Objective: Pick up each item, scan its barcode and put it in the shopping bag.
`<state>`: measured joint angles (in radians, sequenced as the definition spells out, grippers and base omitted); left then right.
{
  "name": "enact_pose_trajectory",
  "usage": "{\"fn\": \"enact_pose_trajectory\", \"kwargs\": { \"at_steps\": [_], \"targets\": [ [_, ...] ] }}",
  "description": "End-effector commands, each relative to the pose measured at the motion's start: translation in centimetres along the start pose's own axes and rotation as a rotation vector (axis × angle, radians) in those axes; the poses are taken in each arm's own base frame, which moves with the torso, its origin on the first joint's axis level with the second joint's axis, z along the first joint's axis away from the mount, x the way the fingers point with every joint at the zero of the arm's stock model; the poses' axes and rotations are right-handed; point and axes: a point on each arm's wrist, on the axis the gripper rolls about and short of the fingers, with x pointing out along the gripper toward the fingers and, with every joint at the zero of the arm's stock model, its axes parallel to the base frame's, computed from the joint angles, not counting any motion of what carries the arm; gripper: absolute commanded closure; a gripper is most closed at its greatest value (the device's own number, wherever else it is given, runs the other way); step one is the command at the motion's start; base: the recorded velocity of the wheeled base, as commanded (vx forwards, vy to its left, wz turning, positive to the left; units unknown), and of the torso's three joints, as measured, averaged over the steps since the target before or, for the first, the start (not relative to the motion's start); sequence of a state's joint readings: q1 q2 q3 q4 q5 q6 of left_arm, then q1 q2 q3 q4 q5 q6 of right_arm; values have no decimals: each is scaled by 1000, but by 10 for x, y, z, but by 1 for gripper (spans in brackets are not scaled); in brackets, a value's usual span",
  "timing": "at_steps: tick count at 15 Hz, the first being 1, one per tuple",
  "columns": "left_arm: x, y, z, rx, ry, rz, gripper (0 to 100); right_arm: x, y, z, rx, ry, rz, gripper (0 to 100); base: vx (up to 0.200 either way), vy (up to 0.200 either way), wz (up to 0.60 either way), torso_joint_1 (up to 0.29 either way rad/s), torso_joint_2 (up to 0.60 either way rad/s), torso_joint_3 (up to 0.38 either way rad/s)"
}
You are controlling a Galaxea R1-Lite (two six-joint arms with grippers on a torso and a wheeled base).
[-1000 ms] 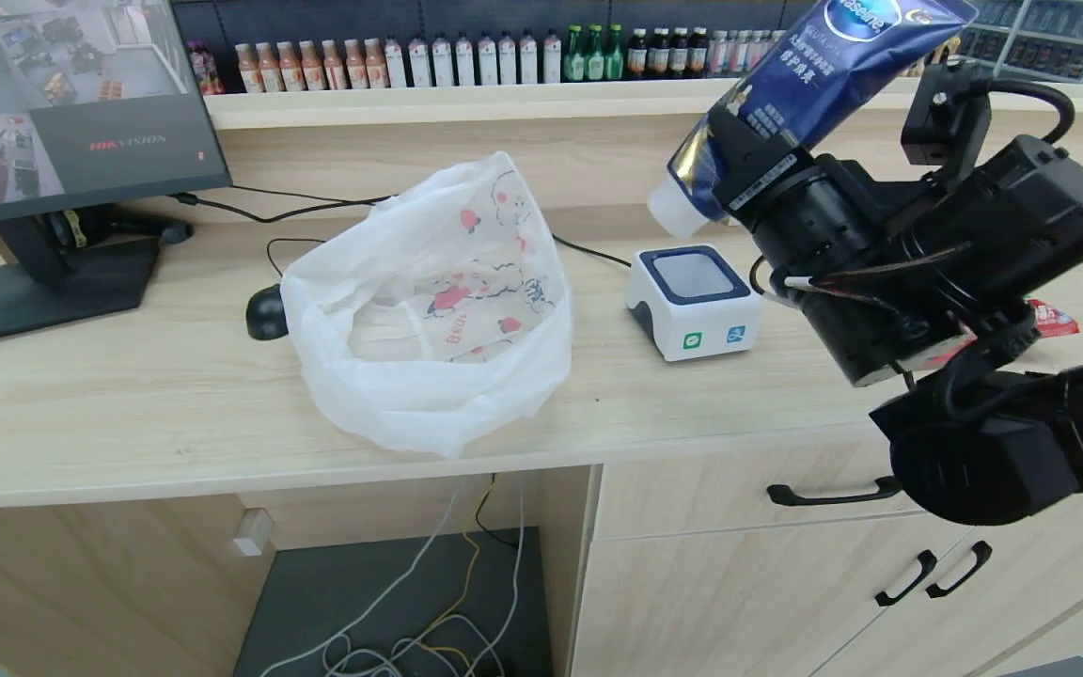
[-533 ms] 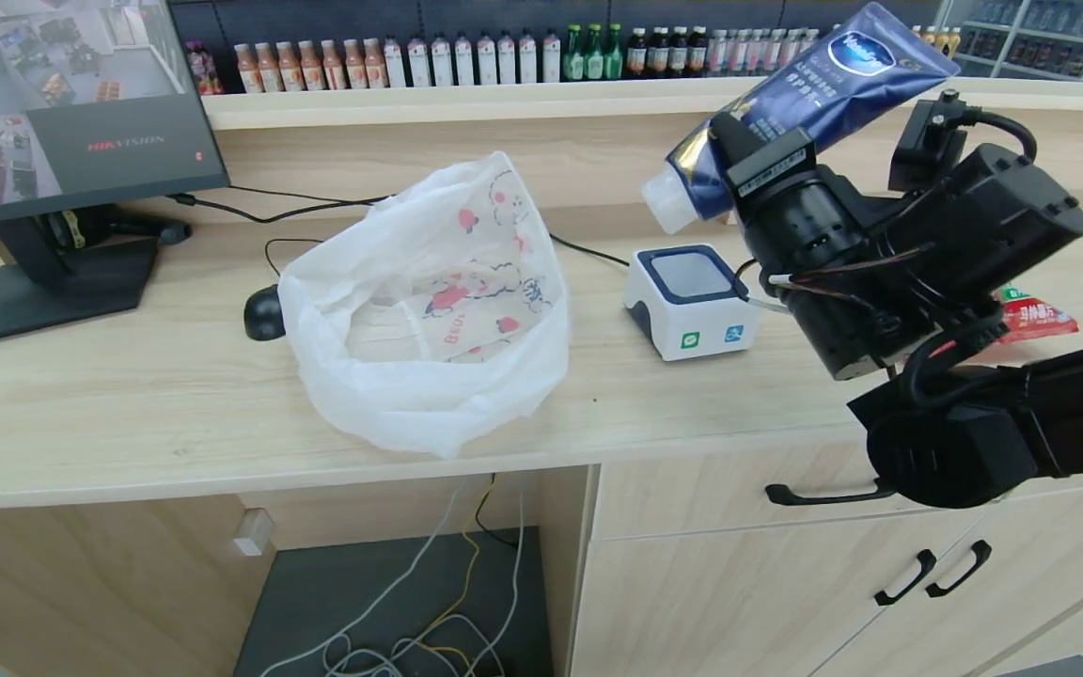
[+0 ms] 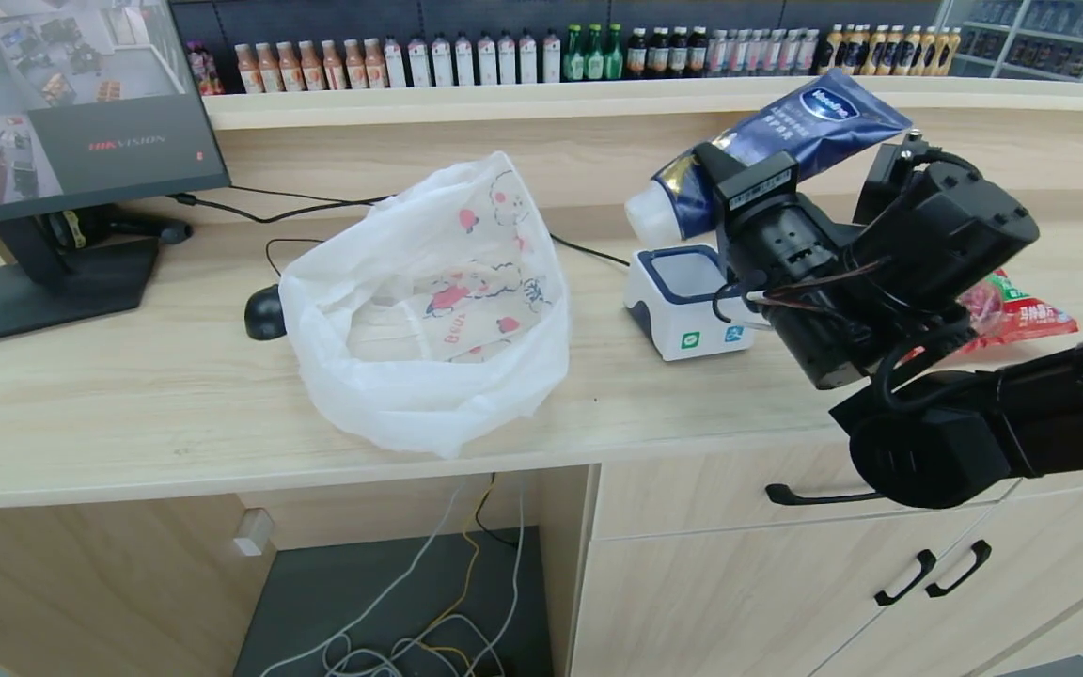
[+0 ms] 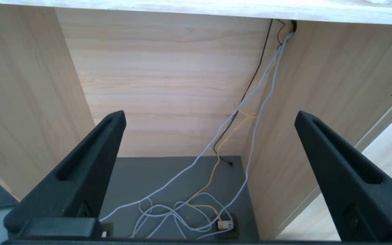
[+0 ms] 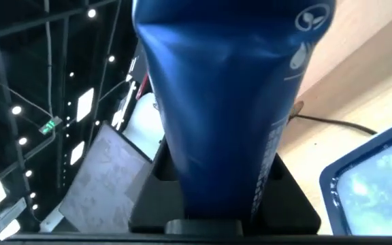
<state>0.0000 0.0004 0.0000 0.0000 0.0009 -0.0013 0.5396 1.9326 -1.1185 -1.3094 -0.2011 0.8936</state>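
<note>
The right fingers point(image 3: 713, 169) are closed on a blue tube point(image 3: 786, 132), clamping it on both flat sides not far above its white cap; in the right wrist view the tube point(image 5: 230, 102) fills the gap between the fingers point(image 5: 152, 204), pressed in on each side. The tube is held in the air and tilted, its cap end lowest and pointing toward the bag side, its crimped end raised toward the back ledge. The cap hangs close above the far edge of the white scanner point(image 3: 682, 310), whose dark-framed window point(image 5: 380, 184) faces up; they look apart, not touching. The scanner stands on the desk point(image 3: 128, 395), and beside it, on the robot's left, the white shopping bag point(image 3: 429, 310) sits open-mouthed with printed figures on its inside. A red snack packet point(image 3: 1021, 315) lies on the desk to the right, partly behind the arm. A black mouse point(image 3: 264, 312) sits just beside the bag and a monitor point(image 3: 62, 103) stands at the desk's left end. The left fingers point(image 4: 80, 177) are spread wide with nothing between them, in front of the desk, facing the opening under it where loose cables point(image 4: 182, 204) lie on the floor.
</note>
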Motion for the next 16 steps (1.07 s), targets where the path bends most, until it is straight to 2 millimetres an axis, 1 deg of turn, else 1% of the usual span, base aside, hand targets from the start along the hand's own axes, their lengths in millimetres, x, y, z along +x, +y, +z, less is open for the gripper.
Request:
{"fn": "enact_pose_trajectory", "kwargs": {
  "at_steps": [1, 3, 5, 6, 7, 8, 12, 16],
  "targets": [
    [0, 0, 0, 0, 0, -1, 0, 7, -6, 0, 41, -1, -18, 100, 0, 0, 0, 0, 0, 0],
    [0, 0, 0, 0, 0, 1, 0, 12, -11, 2, 76, -4, -38, 100, 0, 0, 0, 0, 0, 0],
    [0, 0, 0, 0, 0, 1, 0, 13, -20, -2, 79, 4, -60, 100, 0, 0, 0, 0, 0, 0],
    [0, 0, 0, 0, 0, 1, 0, 14, -30, -2, 69, 0, -85, 100, 0, 0, 0, 0, 0, 0],
    [0, 0, 0, 0, 0, 1, 0, 16, -46, -3, 50, -18, -136, 100, 0, 0, 0, 0, 0, 0],
    [0, 0, 0, 0, 0, 1, 0, 17, -54, -4, 43, -30, -160, 100, 0, 0, 0, 0, 0, 0],
    [0, 0, 0, 0, 0, 1, 0, 17, -58, -6, 54, -27, -168, 100, 0, 0, 0, 0, 0, 0],
    [0, 0, 0, 0, 0, -1, 0, 16, -52, -5, 60, -30, -159, 100, 0, 0, 0, 0, 0, 0]
  ]
}}
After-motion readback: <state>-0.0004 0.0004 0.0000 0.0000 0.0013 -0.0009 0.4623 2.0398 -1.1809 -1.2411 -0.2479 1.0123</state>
